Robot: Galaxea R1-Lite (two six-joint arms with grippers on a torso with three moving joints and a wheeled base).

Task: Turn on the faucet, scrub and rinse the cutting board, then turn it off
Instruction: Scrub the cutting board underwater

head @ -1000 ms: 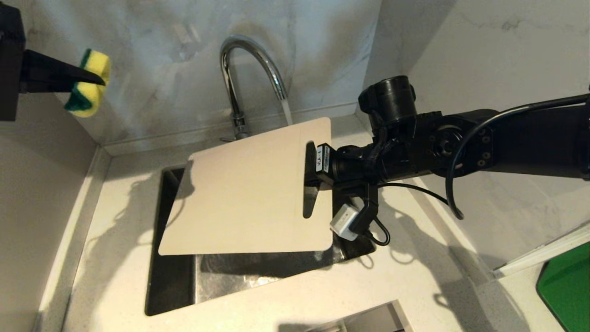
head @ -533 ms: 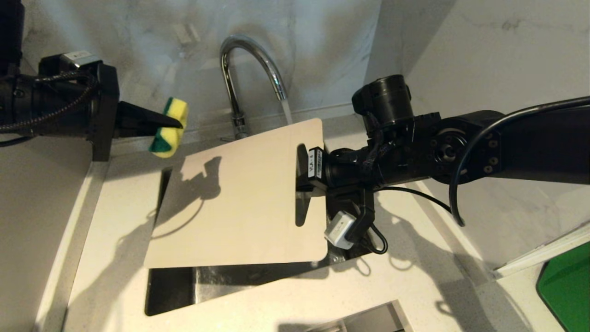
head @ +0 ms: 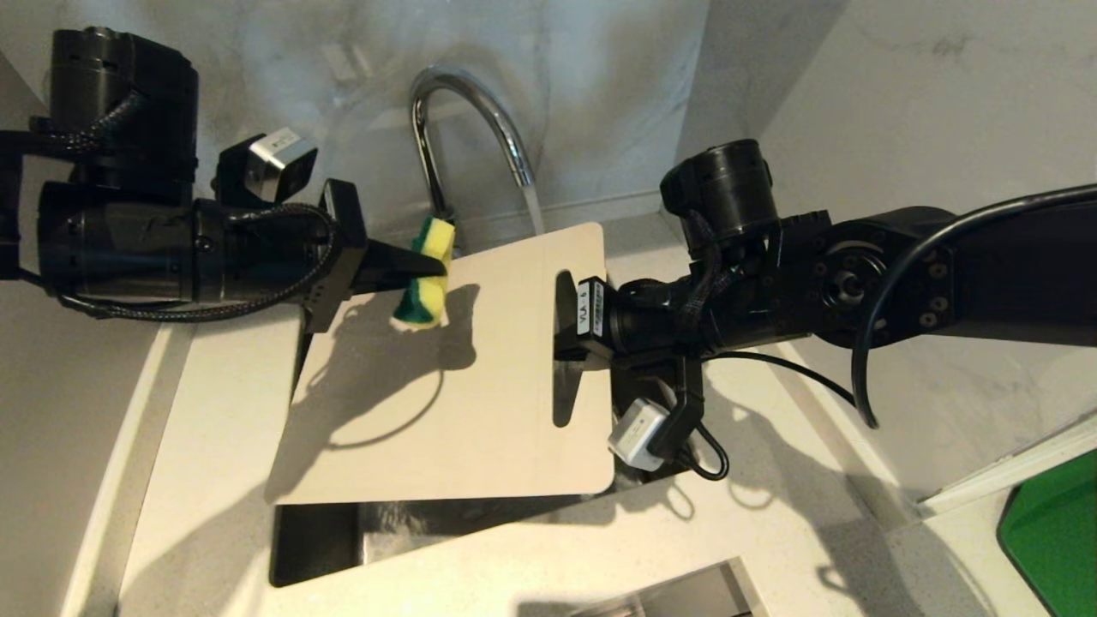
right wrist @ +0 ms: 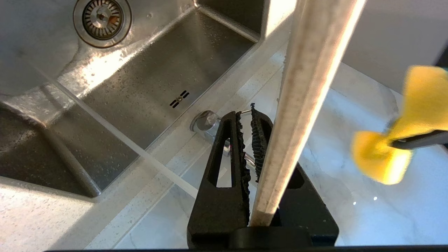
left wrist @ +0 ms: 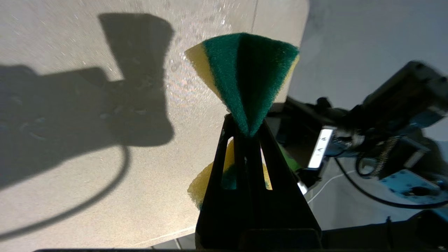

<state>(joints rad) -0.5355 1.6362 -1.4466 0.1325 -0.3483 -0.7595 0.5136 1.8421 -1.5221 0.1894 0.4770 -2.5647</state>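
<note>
The cream cutting board (head: 446, 394) hangs tilted over the sink, and my right gripper (head: 570, 330) is shut on its edge by the handle slot. From the right wrist the board (right wrist: 308, 87) shows edge-on, wedged deep between the jaws of the right gripper (right wrist: 246, 113). Water runs from the chrome faucet (head: 467, 111) down behind the board's far edge. My left gripper (head: 433, 267) is shut on a yellow-green sponge (head: 426, 287), which is over the board's far left part. The pinched sponge (left wrist: 245, 73) flares beyond the left gripper (left wrist: 246, 131), close above the wet board (left wrist: 105, 175).
The steel sink (right wrist: 140, 87) with its drain (right wrist: 102, 17) lies below the board. Marble walls close in behind and to the right. A green slab (head: 1050, 531) sits on the counter at the far right. Pale counter (head: 214, 428) surrounds the sink.
My left arm has swung in from the far left and down, bringing the sponge over the board. The board has shifted slightly left and lower in the right gripper.
</note>
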